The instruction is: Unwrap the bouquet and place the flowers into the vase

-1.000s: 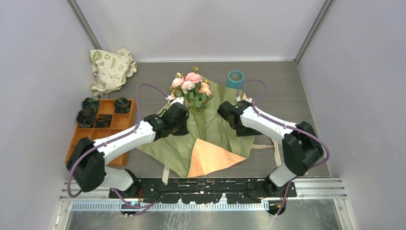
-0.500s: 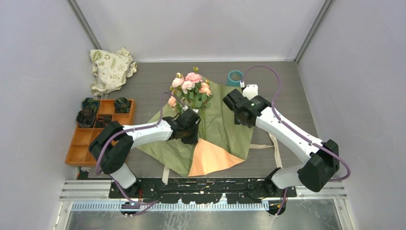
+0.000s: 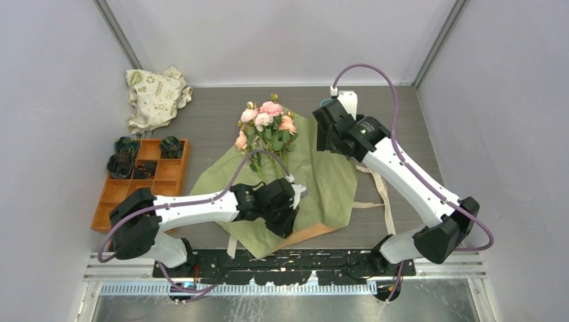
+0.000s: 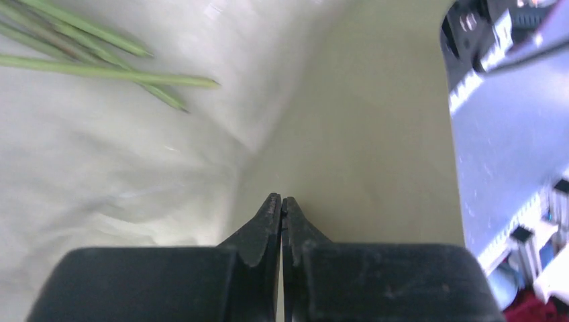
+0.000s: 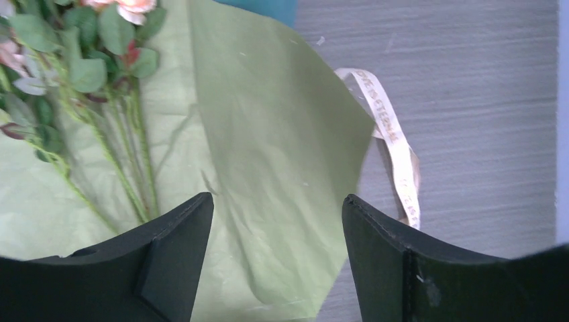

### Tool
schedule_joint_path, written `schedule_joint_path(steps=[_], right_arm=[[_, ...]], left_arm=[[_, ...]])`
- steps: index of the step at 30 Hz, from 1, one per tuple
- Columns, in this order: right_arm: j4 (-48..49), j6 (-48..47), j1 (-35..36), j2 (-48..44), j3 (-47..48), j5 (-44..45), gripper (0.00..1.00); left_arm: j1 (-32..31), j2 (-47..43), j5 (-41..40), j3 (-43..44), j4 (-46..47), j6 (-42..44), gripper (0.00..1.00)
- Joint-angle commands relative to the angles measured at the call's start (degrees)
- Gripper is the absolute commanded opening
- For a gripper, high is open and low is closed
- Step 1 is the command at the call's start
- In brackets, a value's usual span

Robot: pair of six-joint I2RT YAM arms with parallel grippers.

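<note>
The flowers [image 3: 267,124] lie on the spread olive-green sheet [image 3: 329,178] at mid-desk [image 3: 402,121], with their blooms toward the far edge. The left gripper [image 4: 282,200] is pressed closed over the sheet's near part; whether it pinches paper is unclear. The right gripper [image 5: 278,201] gapes wide above the sheet, near the vase [image 5: 268,8]. The beige ribbon [image 5: 397,157] has printed lettering too blurred to read.

Bouquet unwrapped: olive-green sheet [image 3: 329,178] spread open, orange paper [image 3: 314,232] showing only as a strip at its near edge. Beige ribbon [image 5: 397,151] loose off the right edge. Flowers [image 3: 267,124] lie on sheet, pink and peach blooms far, stems near. Teal vase [image 5: 265,8] by the far right corner, mostly hidden
</note>
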Motion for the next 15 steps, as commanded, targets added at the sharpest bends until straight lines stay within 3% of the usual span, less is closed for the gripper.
schedule_joint_path(steps=[1, 5, 15], right_arm=[[3.26, -2.42, -0.01, 2.95, 5.89, -3.83, 0.76], [3.29, -2.82, 0.02, 4.96, 10.1, -5.94, 0.76], [3.52, -3.56, 0.06, 8.5, 14.79, -9.84, 0.76]], left_arm=[[-6.43, -4.68, 3.57, -0.93, -3.37, 1.83, 0.03], [-11.99, -5.76, 3.09, -2.7, -2.98, 0.05, 0.04], [-15.74, -3.44, 6.68, -6.89, 7.5, -5.99, 0.08]])
